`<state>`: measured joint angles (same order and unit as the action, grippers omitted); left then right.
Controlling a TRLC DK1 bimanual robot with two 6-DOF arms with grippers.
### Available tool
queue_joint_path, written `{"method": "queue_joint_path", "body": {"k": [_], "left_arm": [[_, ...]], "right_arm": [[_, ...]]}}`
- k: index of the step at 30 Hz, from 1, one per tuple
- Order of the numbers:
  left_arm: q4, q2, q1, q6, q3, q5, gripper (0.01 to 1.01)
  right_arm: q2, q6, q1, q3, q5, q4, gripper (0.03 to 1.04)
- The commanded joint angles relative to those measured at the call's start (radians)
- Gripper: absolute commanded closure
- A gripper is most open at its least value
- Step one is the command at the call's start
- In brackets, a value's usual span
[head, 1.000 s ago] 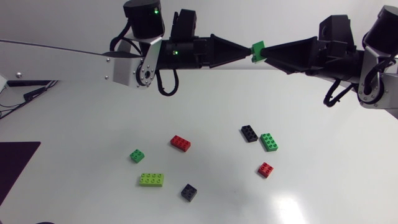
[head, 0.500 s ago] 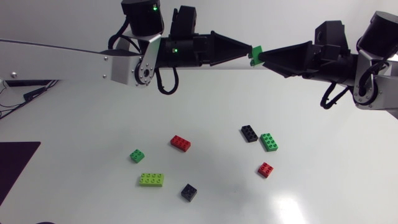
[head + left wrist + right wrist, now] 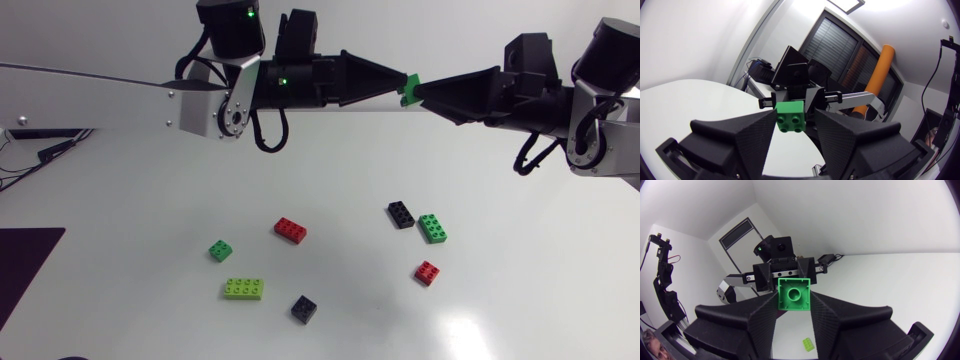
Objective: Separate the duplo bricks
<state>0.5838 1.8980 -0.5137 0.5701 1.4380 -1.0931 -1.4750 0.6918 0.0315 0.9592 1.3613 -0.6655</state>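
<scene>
High above the table a small green duplo piece (image 3: pixel 408 88) hangs between my two grippers, which meet tip to tip. My left gripper (image 3: pixel 398 84) comes from the left and is shut on it. My right gripper (image 3: pixel 420 90) comes from the right and is shut on it too. In the left wrist view the green piece (image 3: pixel 790 116) shows its studs between the left gripper's (image 3: pixel 791 124) tips. In the right wrist view the green piece (image 3: pixel 794 294) shows its hollow underside between the right gripper's (image 3: pixel 794 302) tips. Whether it is one brick or two joined, I cannot tell.
Loose bricks lie on the white table below: a green one (image 3: pixel 220 250), a red one (image 3: pixel 290 230), a lime one (image 3: pixel 243 289), a black one (image 3: pixel 303 308), another black one (image 3: pixel 400 214) beside a green one (image 3: pixel 432 228), and a small red one (image 3: pixel 426 273).
Both grippers, with the green piece between them, have barely moved since a second ago. Nothing visibly moved in the last half second.
</scene>
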Motion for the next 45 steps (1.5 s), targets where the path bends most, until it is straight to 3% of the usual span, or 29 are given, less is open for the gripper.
{"method": "queue_joint_path", "body": {"k": [1,12,20,27,30,31,33,35,36,37,42,45], "left_arm": [[0.014,0.015,-0.005,0.019,-0.007,-0.005,0.505],[0.013,0.033,-0.008,0.013,0.006,-0.001,0.505],[-0.035,-0.047,0.08,-0.015,-0.008,-0.01,0.505],[-0.432,-0.122,0.061,-0.325,0.036,0.141,0.507],[-0.515,-0.143,0.035,-0.398,0.041,0.216,0.507],[-0.541,-0.148,0.026,-0.423,0.041,0.24,0.507],[-0.592,-0.155,0.014,-0.467,0.039,0.283,0.507],[-0.619,-0.172,0.0,-0.504,0.025,0.329,0.507],[-0.624,-0.183,-0.008,-0.515,0.015,0.349,0.507],[-0.625,-0.197,-0.012,-0.521,0.002,0.358,0.507],[-0.65,-0.241,-0.037,-0.559,-0.041,0.458,0.507],[-0.691,-0.26,-0.062,-0.621,-0.068,0.553,0.505]], "right_arm": [[-0.007,-0.002,-0.007,-0.007,0.001,-0.019,0.83],[0.021,0.006,-0.013,-0.014,0.001,-0.019,0.83],[0.042,-0.038,0.07,-0.037,0.016,-0.016,0.84],[0.01,-0.054,0.105,0.0,-0.002,-0.003,0.85],[-0.001,-0.081,0.107,0.001,-0.037,0.017,0.85],[-0.002,-0.113,0.107,0.003,-0.059,0.05,0.85],[-0.005,-0.262,0.104,0.018,-0.116,0.213,0.85],[0.002,-0.523,0.064,0.05,-0.206,0.495,0.85],[0.01,-0.63,0.038,0.058,-0.263,0.595,0.85],[0.019,-0.684,0.007,0.055,-0.321,0.638,0.85],[0.041,-0.729,-0.068,0.041,-0.518,0.655,0.84],[0.053,-0.798,-0.128,0.039,-0.646,0.722,0.84]]}}
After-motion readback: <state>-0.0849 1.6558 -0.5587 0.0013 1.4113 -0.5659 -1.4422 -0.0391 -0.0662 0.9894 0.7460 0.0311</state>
